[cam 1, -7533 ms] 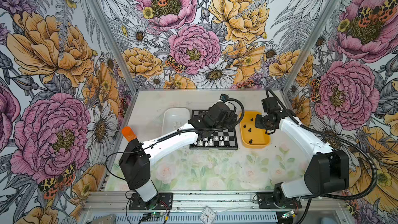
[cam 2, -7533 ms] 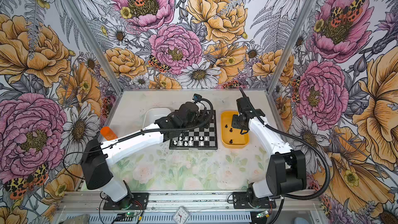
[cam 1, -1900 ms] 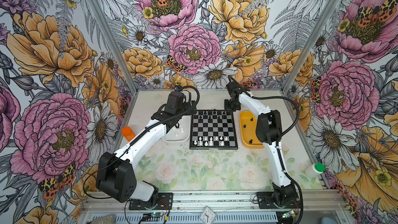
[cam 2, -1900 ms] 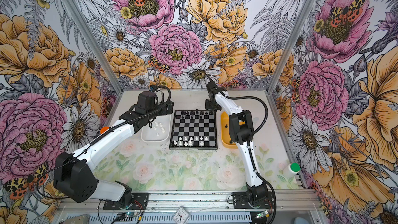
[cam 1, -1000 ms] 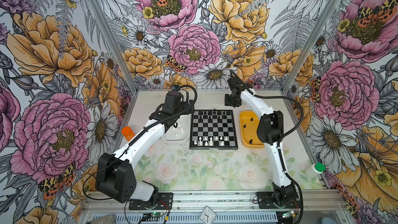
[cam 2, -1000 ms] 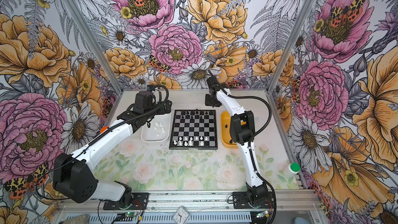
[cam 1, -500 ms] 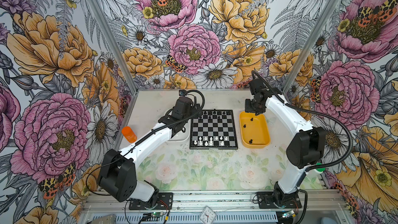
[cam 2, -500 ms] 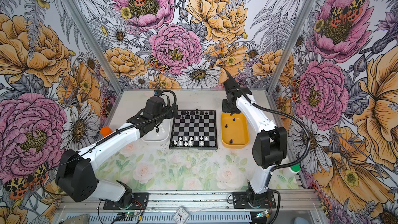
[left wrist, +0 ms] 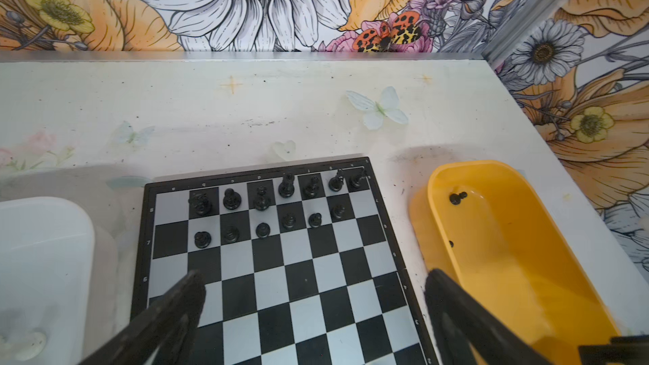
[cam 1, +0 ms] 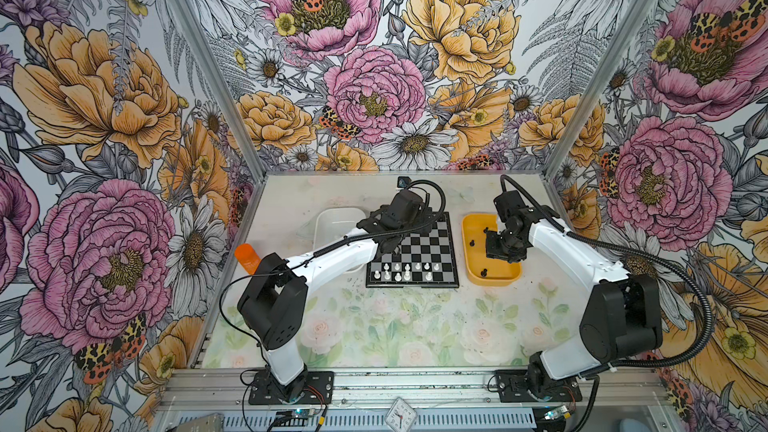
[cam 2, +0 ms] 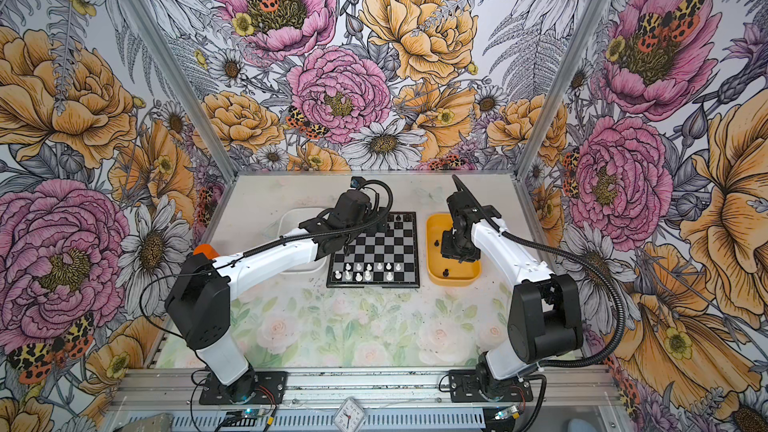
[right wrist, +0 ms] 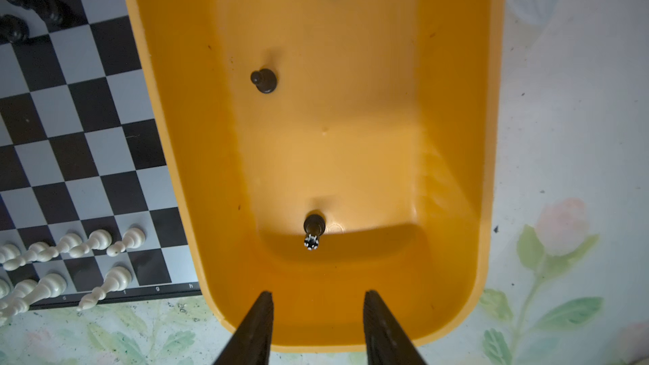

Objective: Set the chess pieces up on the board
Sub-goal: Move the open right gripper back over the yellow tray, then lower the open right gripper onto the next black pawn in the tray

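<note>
A: Your board (cam 1: 432, 249) sits low in the middle of both top views. The white tray (cam 1: 332, 222) is just left of it and the yellow tray (cam 1: 505, 274) just right.

B: You have black pieces (left wrist: 262, 201) in the two far rows, along the upper edge of the board in a top view. The white pieces (cam 1: 399, 274) stand in the two near rows, along its lower edge.

A: Your left gripper (left wrist: 312, 277) hangs over the upper left part of the board in both top views. Its fingers (left wrist: 175, 310) are spread wide, nothing between them, and they touch no piece.

B: Your right gripper (right wrist: 318, 294) is over the yellow tray, right of centre in both top views. Its fingers (right wrist: 253, 328) are parted and the gap is bare.

A: You can see three pieces (right wrist: 264, 80) in that yellow tray, all black and well apart from one another.

B: The nearest piece (right wrist: 313, 228) is just ahead of your right fingertips and not touched. You can tell from here that it stands upright.

A: In a top view one piece (cam 1: 484, 272) shows near the tray's lower edge, below the right gripper.
</note>
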Controlling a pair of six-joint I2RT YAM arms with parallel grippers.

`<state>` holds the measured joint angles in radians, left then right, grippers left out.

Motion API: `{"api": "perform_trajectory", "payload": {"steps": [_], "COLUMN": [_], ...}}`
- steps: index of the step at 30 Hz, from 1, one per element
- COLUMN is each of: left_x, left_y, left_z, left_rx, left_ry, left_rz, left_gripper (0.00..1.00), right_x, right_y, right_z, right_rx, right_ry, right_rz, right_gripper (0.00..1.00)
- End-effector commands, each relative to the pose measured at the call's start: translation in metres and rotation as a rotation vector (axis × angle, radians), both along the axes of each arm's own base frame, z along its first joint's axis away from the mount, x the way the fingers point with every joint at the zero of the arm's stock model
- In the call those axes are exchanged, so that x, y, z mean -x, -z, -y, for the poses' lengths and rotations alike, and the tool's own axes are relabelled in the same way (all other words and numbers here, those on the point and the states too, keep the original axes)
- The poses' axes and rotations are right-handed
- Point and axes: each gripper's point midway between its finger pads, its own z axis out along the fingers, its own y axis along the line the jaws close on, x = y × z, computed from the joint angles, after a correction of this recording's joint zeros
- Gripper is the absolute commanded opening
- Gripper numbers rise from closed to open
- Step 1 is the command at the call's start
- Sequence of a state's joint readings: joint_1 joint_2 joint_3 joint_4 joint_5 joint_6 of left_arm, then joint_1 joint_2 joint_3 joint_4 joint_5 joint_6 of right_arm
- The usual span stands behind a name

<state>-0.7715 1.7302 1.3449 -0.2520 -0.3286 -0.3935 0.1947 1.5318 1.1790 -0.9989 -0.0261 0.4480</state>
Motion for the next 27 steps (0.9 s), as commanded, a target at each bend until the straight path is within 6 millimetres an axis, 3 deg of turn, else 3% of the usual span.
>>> {"api": "perform_trajectory", "payload": {"steps": [1, 10, 15, 19, 27], "left_x": [-0.003, 0.0, 0.0, 0.007, 0.008], "left_y": [-0.019, -0.029, -0.03, -0.035, -0.02], "left_z": [0.004, 0.009, 0.015, 0.01, -0.001], "left_rx": [-0.003, -0.037, -0.04, -0.025, -0.033], "left_ry": [0.029, 0.092, 0.123, 0.12, 0.096], "left_rz": [0.058, 0.072, 0.067, 0.068, 0.045], "left_gripper": [0.99, 0.99, 0.99, 0.99, 0.99], "right_x": [-0.01, -0.035, -0.057, -0.045, -0.006], "right_y": [0.001, -0.014, -0.012, -0.007, 0.019], "right_z": [-0.007, 0.011, 0.006, -0.005, -0.01], "right_rx": [-0.05, 0.054, 0.037, -0.03, -0.034], "right_ry": [0.023, 0.049, 0.047, 0.047, 0.021], "right_rz": [0.055, 0.134, 0.126, 0.088, -0.013], "right_gripper": [0.43, 0.46, 0.38, 0.38, 0.39]}}
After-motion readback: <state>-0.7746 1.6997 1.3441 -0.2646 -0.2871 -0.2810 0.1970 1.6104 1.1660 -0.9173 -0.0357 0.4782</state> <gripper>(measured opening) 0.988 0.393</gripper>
